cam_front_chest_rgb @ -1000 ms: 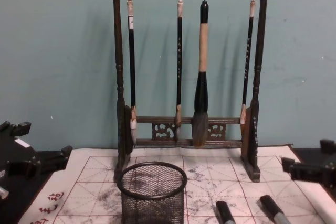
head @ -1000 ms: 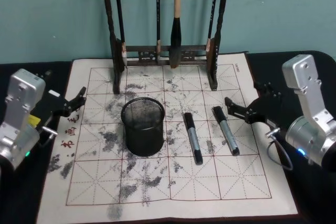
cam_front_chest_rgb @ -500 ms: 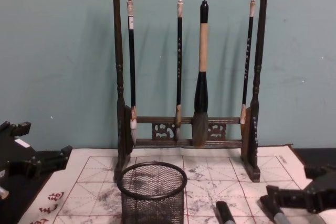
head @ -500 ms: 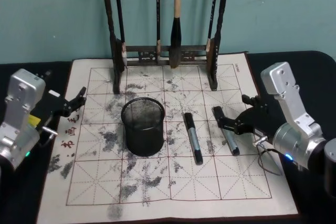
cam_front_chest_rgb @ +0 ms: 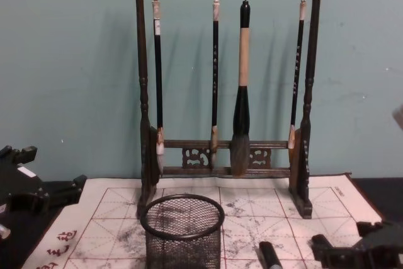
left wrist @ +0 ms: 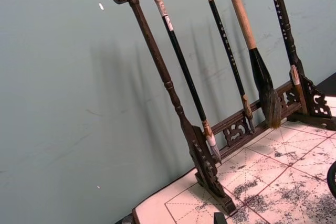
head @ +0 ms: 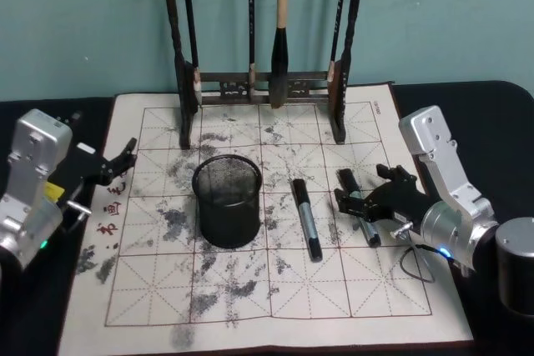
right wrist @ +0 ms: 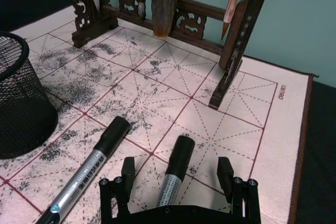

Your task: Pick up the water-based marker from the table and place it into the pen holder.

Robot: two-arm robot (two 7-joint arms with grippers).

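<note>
The right claw (right wrist: pixel 177 164) stands wide astride the marker (right wrist: pixel 182 148) nearer the bench's (head: pixel 488 114) right edge, poised to pinch it; the left claw (head: pixel 123 164) idles wide by the left edge.

Calligraphy studio: brush rack (head: pixel 260 83), gridded mat (head: pixel 334 285)

Head camera looks down on the rack (head: pixel 260 85); chest camera faces it level; both wrist cameras view it obliquely, sharing its base.

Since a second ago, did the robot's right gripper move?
Yes. The black right gripper came leftward from beside the right-hand black-and-silver marker, which lay still; its open fingers now straddle it. The left gripper sits parked by the cream mat's left edge.
</note>
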